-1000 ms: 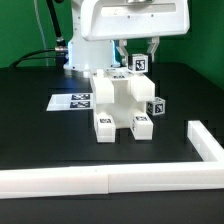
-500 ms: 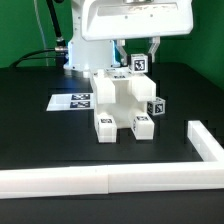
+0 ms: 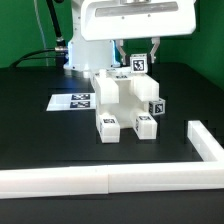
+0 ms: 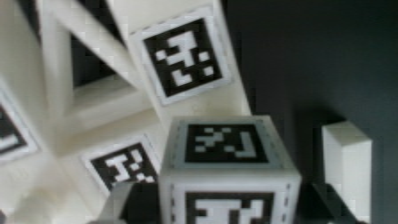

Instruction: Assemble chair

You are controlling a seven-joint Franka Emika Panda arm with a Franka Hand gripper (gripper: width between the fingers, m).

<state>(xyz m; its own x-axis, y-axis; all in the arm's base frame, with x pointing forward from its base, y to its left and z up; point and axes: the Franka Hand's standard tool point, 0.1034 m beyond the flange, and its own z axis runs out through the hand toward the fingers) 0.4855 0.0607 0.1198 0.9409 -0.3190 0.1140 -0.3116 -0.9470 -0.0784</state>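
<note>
At the middle of the black surface (image 3: 40,150), lying on its front: small white chair (image 3: 118,100), partly built, square tags on its blocks. At its far top, jaws pinching a tagged cube (image 3: 140,63) (blurred and large from the wrist). Just beside, toward the exterior view's left, flat marker board (image 3: 70,101). Along the near edge, long white rail (image 3: 100,180).

Our surroundings
We see a long white plastic border rail (image 3: 100,180) and the thin flat white marker board (image 3: 70,101) lying on a matte black table (image 3: 40,140).
</note>
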